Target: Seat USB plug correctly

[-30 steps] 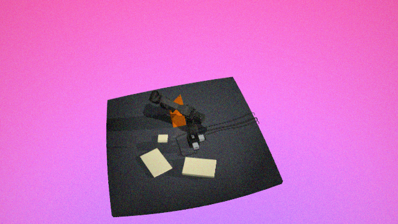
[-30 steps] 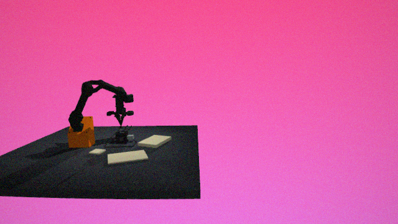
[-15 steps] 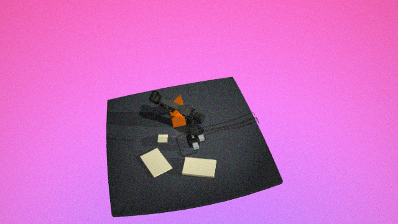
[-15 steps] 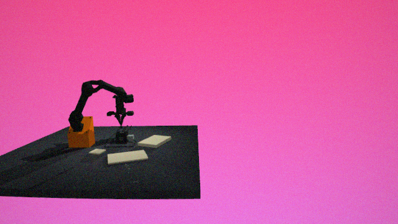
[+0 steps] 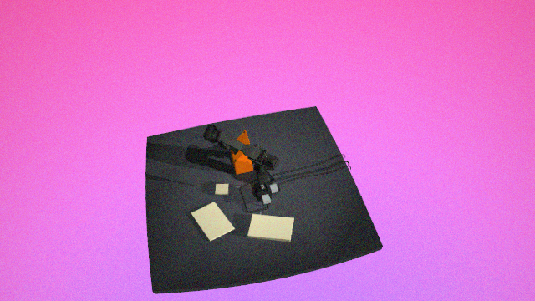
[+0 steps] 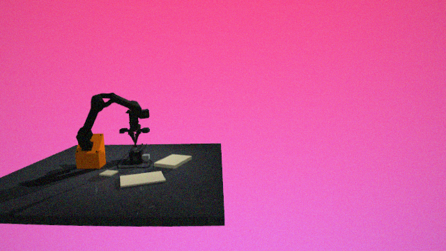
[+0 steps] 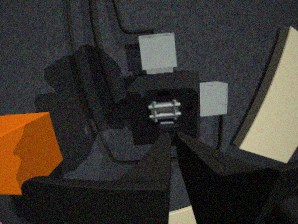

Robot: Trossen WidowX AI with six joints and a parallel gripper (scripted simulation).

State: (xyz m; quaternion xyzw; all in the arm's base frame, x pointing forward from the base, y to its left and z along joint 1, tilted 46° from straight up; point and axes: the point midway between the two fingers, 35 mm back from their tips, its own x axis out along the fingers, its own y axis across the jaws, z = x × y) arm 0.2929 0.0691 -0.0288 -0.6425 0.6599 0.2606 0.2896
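The gripper [image 5: 262, 186] [image 6: 135, 143] [image 7: 172, 139] points down, its fingertips nearly together and apparently clamped on the USB plug [image 7: 167, 123], whose dark body barely separates from them. The plug sits directly at the tips, over the power cube [image 5: 258, 194] [image 6: 136, 155] [image 7: 180, 80]; how deep it is, or whether it is free, I cannot tell. Just beyond the tips in the wrist view, silver metalwork [image 7: 165, 111] has its long bars running roughly along the fingers' closing direction; I'd line up the turn by that axis, then press straight down. Farther out, cables [image 5: 309, 169] run to the worktop's right edge in the top view, the orange base [image 5: 243, 165] [image 6: 90, 158] [image 7: 30, 150] stands toward the upper edge, and two cream slabs [image 5: 271, 227] [image 6: 173, 160] [image 7: 272, 110] and [image 5: 212, 221] [image 6: 142, 178] lie toward the lower edge.
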